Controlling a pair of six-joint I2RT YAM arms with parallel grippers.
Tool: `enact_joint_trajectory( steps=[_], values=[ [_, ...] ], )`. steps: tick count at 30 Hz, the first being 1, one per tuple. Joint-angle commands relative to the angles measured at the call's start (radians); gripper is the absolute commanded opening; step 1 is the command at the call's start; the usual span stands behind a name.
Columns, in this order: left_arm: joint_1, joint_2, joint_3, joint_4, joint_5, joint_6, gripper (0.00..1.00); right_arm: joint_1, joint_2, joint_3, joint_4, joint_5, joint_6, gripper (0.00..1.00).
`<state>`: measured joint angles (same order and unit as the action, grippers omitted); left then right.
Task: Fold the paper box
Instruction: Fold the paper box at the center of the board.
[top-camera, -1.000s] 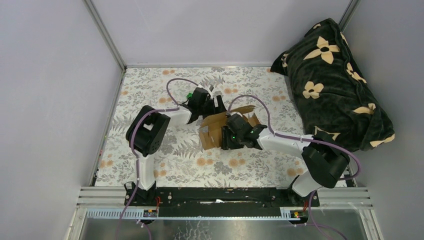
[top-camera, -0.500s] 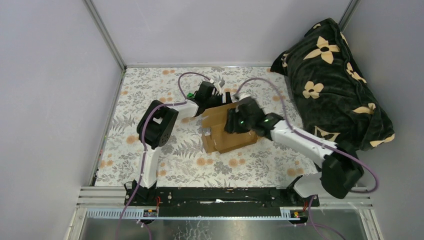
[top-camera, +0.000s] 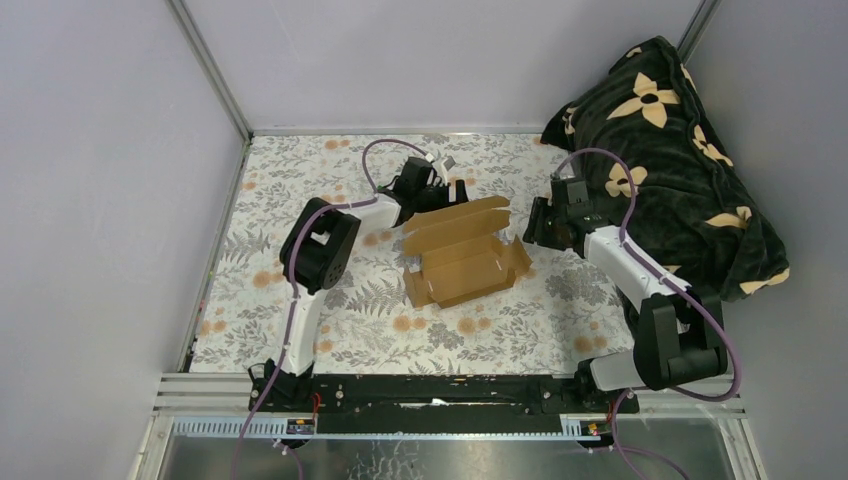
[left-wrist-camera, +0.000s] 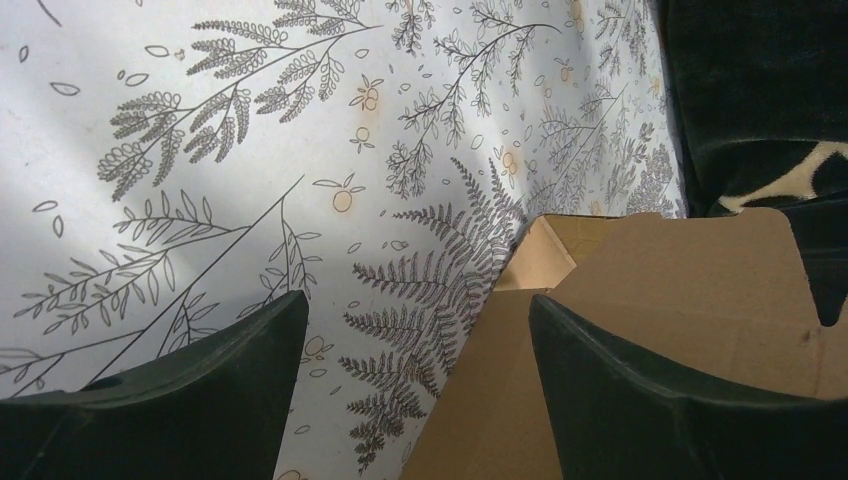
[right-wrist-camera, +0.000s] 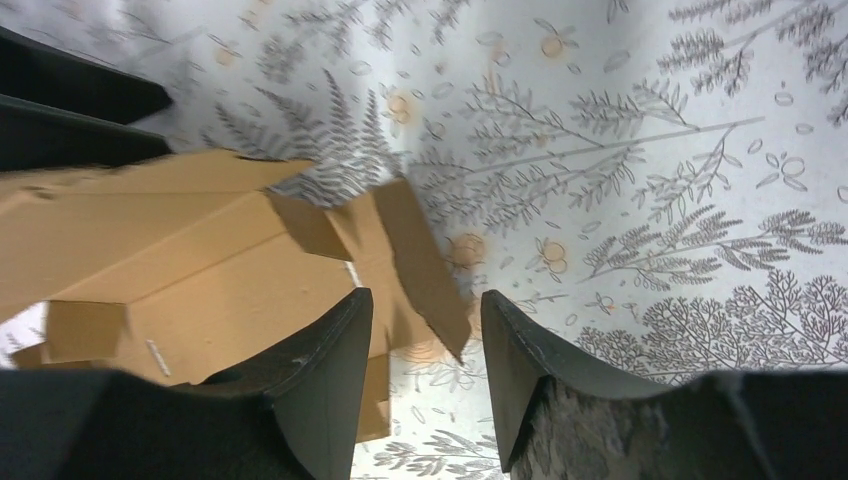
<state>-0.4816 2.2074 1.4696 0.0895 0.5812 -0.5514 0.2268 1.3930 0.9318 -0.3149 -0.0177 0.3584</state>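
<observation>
The right pincer has let go, empty, and pulled back to 3 o'clock of the paper box. The left pincer, at 11 o'clock, gapes empty. The box is only half folded.

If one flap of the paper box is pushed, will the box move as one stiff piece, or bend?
The paper box is thin cardboard with half-open flaps, so a pushed flap would probably hinge at its crease first. It looks light and hollow, so it may slide on the floral cloth.
</observation>
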Motion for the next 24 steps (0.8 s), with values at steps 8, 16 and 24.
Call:
enact_joint_trajectory(
  steps=[8,16,24],
  values=[
    [0.006,0.047,0.066,-0.016,0.063,0.012,0.88,-0.053,0.054,-0.079,0.083,-0.022,-0.035,0.48],
    [-0.001,0.060,0.086,-0.019,0.089,0.018,0.86,-0.053,0.003,-0.099,0.127,-0.069,-0.052,0.49],
    [-0.008,0.066,0.108,-0.022,0.105,0.019,0.83,-0.052,0.017,-0.101,0.127,-0.110,-0.059,0.50]
  ],
)
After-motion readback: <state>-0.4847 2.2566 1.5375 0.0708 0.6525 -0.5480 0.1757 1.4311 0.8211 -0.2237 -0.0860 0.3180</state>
